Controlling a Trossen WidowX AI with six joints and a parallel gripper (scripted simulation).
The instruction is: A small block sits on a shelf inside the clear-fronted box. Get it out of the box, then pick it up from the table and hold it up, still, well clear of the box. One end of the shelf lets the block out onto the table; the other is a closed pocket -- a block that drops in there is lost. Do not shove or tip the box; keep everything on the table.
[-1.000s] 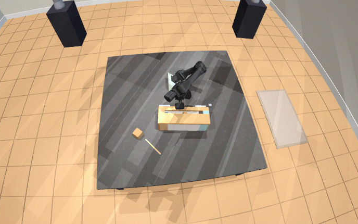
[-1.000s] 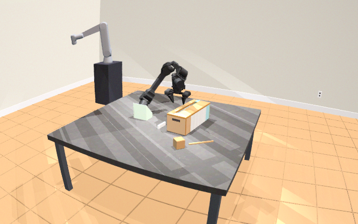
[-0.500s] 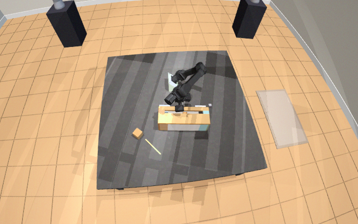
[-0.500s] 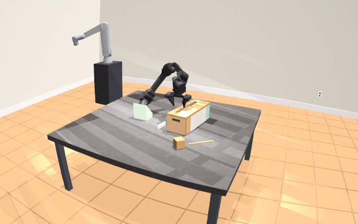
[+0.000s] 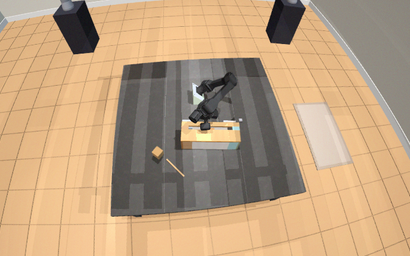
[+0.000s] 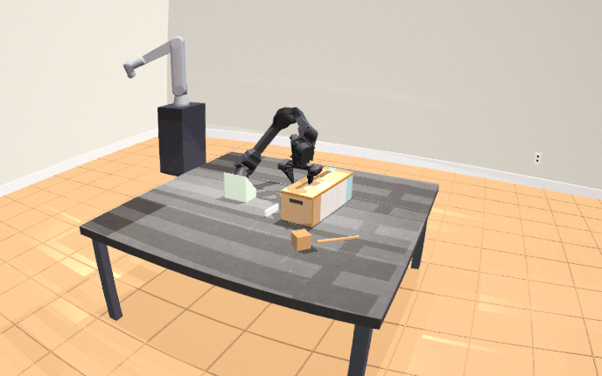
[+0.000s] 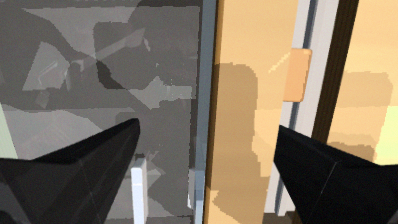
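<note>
The tan box (image 5: 200,137) (image 6: 299,206) (image 7: 240,50) stands mid-table, with a long slot along its top. In the wrist view a small orange block (image 7: 297,75) shows through that slot, inside the box. My gripper (image 5: 205,126) (image 6: 300,178) (image 7: 203,126) is open and empty just above the box's back top edge. One finger hangs over the table behind the box and the other over the slot. The block lies ahead of the fingertips, untouched.
A loose tan cube (image 5: 157,152) (image 6: 300,240) and a thin wooden stick (image 5: 174,167) (image 6: 339,240) lie on the table in front of the box. A pale green wedge (image 5: 196,98) (image 6: 238,187) and a small white bar (image 6: 271,210) (image 7: 136,192) lie behind it.
</note>
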